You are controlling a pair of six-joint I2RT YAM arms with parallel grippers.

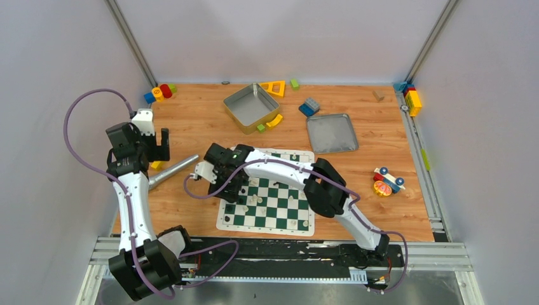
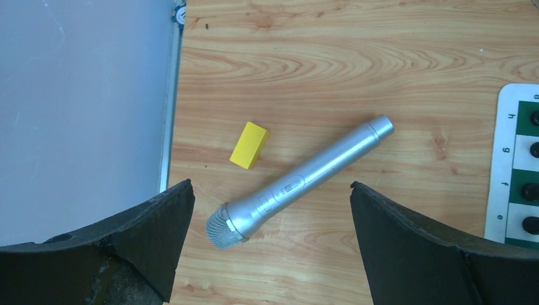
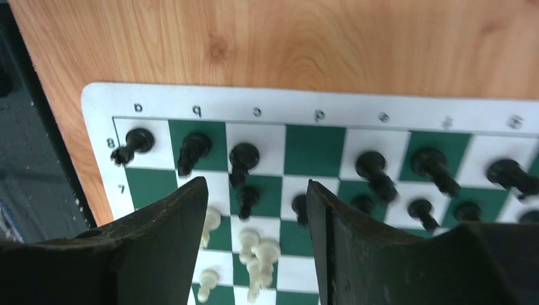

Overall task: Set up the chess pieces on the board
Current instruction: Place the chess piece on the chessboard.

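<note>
The board point(image 1: 222, 222), green and white checks with a cream border, lies at the table's front centre. My right gripper point(image 1: 232, 187) hovers over its left end. In the right wrist view the board point(image 3: 191, 101) shows black chess pieces point(image 3: 192, 149) standing along rows 8 and 7. Several white chess pieces point(image 3: 260, 254) stand bunched lower down, blurred, below the gap of my right gripper point(image 3: 257, 190), which is open and holds nothing. My left gripper point(image 1: 159, 145) is off the board to the left. In its wrist view my left gripper point(image 2: 272, 190) is wide open above a silver microphone and a yellow block.
A silver microphone point(image 2: 299, 184) lies under the left gripper, a yellow block point(image 2: 248, 145) beside it. Two grey metal trays point(image 1: 251, 105) point(image 1: 332, 132) sit behind the board. Toy blocks point(image 1: 160, 93) point(image 1: 412, 98) fill the back corners, and a toy car point(image 1: 388, 181) stands right of the board.
</note>
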